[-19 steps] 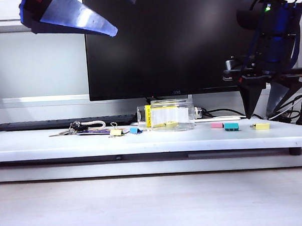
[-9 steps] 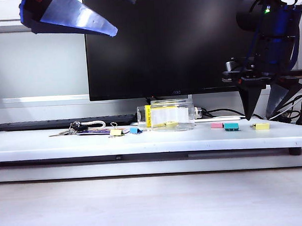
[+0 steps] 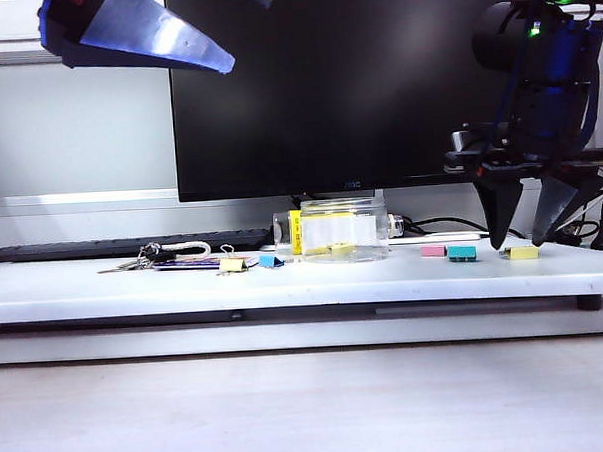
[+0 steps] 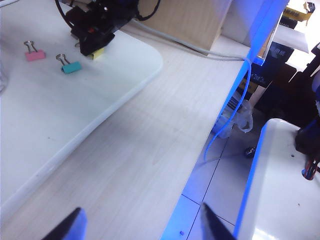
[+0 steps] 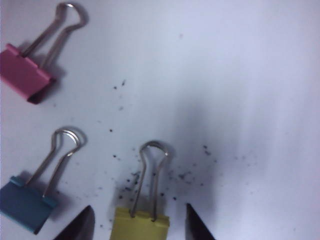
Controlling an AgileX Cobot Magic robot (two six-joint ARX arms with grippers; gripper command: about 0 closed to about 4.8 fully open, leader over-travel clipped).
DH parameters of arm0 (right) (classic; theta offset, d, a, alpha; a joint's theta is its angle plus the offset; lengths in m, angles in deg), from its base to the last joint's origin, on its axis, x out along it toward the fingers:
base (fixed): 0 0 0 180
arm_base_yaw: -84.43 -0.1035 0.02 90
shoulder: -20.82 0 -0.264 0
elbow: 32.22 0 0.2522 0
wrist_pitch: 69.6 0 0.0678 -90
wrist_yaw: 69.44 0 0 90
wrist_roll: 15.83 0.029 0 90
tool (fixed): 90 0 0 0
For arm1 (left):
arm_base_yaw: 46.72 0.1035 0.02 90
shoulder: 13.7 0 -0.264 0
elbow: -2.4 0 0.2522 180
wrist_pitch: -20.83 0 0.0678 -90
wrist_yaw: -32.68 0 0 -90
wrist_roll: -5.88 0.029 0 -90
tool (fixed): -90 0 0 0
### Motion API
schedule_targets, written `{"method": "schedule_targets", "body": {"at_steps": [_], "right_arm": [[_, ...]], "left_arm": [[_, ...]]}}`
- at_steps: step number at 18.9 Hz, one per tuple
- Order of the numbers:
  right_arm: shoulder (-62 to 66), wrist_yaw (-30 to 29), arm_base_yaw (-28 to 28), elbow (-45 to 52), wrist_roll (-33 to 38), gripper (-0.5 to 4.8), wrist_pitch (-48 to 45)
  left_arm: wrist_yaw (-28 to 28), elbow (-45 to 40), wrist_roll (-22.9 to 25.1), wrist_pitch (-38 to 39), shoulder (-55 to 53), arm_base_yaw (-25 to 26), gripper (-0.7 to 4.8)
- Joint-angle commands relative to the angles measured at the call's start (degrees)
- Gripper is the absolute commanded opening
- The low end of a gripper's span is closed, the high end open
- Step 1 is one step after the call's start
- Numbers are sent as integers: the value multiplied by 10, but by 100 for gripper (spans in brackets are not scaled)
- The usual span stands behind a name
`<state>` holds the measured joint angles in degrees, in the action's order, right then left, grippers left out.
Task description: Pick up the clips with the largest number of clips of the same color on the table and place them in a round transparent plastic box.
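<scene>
Left gripper (image 3: 138, 38) hangs high at abt 10 o'clock in our exterior view, well above the table (image 3: 304, 281), its blue fingers spread w/ nothing between them. From its own wrist cam we see the two dark fingertips (image 4: 67, 230) apart over bare wood desk, off the white table's edge.

Going left to right along the table in the exterior view: a bunch of keys (image 3: 143, 260), then a yellow clip (image 3: 232, 264) w/ its wire handles up, then a blue clip (image 3: 271, 260) just beside it. Near centre, at abt 6 o'clock under the black monitor (image 3: 335, 84), stands the round transparent plastic box (image 3: 344, 229), yellow-and-white label on the clear bottle lying behind it; we make out yellow bits inside near its bottom, too small to say more. Right of the box: a pink clip (image 3: 434, 250), a teal clip (image 3: 462, 253) just beside it, then a 2nd yellow clip (image 3: 524, 252) at abt 4 o'clock.

Right gripper (image 3: 519, 238) points down over that 2nd yellow clip, jaws wide, one fingertip on each side of it, tips close to the table. In the right wrist cam the yellow clip (image 5: 141, 222) sits between the two dark fingertips (image 5: 77, 227), not squeezed, silver handles pointing away from the gripper. Teal clip (image 5: 25, 202) lies near it, pink clip (image 5: 25, 72) farther off. Dark specks dot the white surface round the yellow clip.
</scene>
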<state>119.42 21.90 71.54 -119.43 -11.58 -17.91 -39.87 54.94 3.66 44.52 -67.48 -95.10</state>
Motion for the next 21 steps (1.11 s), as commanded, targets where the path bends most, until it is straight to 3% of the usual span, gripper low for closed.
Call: {"method": "schedule_targets", "body": {"at_steps": [1,14,16,21], "right_arm": [[0,1,0,-1,2,233,-6],[15,0,0,0,2,226,-2],[15,0,0,0,2,165,-4],[15,0,0,4,2,143,-5]], "left_arm": [[4,2,1,-7,1,-1,305],[4,2,1,-6,1,-1,305],[4,2,1,-7,1,-1,305],[3,2,1,-7,1,-1,305]]}}
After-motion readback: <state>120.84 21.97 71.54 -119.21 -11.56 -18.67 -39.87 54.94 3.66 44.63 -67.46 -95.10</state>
